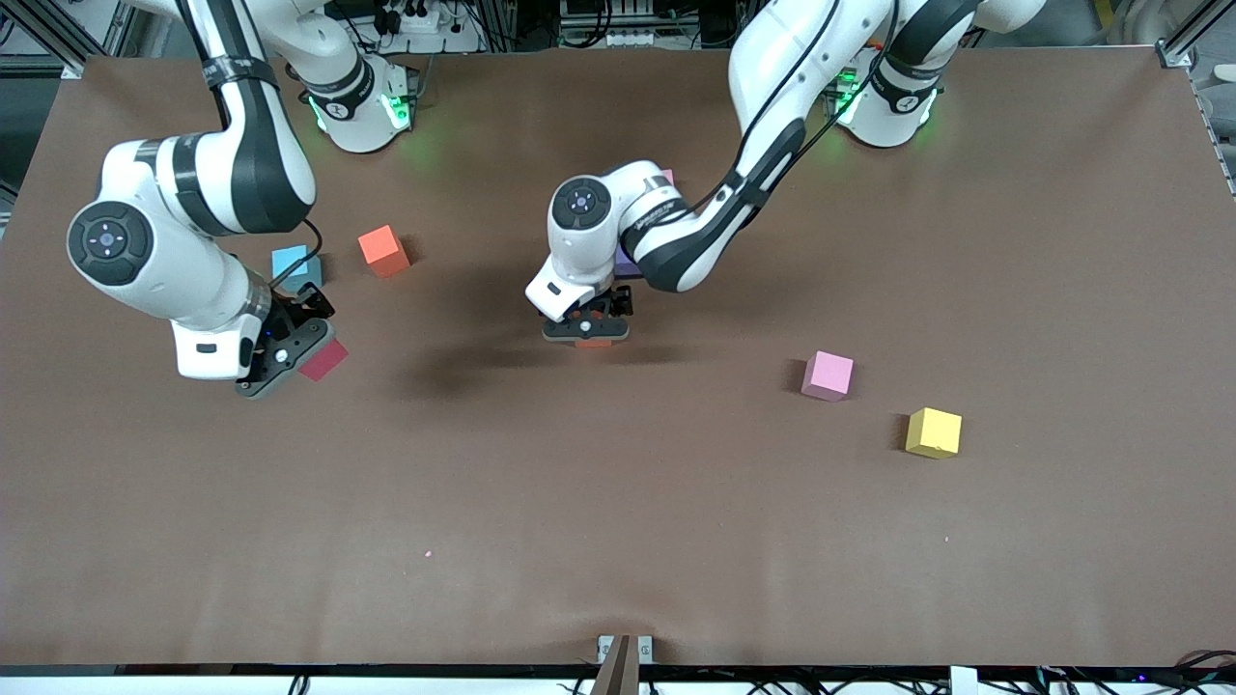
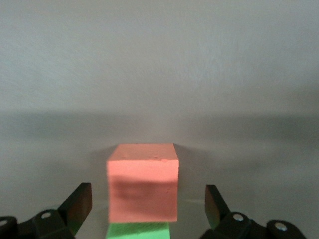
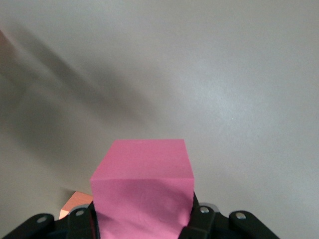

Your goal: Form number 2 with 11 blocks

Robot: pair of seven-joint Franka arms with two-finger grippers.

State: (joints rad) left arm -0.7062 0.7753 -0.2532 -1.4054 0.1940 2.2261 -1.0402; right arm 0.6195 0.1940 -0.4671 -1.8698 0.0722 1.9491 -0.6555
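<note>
The left gripper (image 2: pixel 144 206) stands with its jaws spread wide around an orange block (image 2: pixel 142 189), a clear gap on each side; a green block (image 2: pixel 138 231) shows right beside that orange one, partly hidden. In the front view this gripper (image 1: pixel 586 328) is low over the middle of the table (image 1: pixel 618 541), its arm bent down from the base at the top, hiding most of the started number 2; only a purple cube (image 1: pixel 626 263) and a sliver of pink (image 1: pixel 667 177) show beside the arm.

The right gripper (image 3: pixel 144 219) has its jaws pinching a pink block (image 3: pixel 142 186), which looks darker, nearly red, from the front (image 1: pixel 323 359). It hangs over the table toward the right arm's end, its arm folded at the elbow.

Loose on the brown table: a light blue block (image 1: pixel 293 264) and an orange block (image 1: pixel 383 250) near the right gripper, and toward the left arm's end a pale pink block (image 1: pixel 828 375) and a yellow block (image 1: pixel 934 432), the yellow one nearer the front camera
</note>
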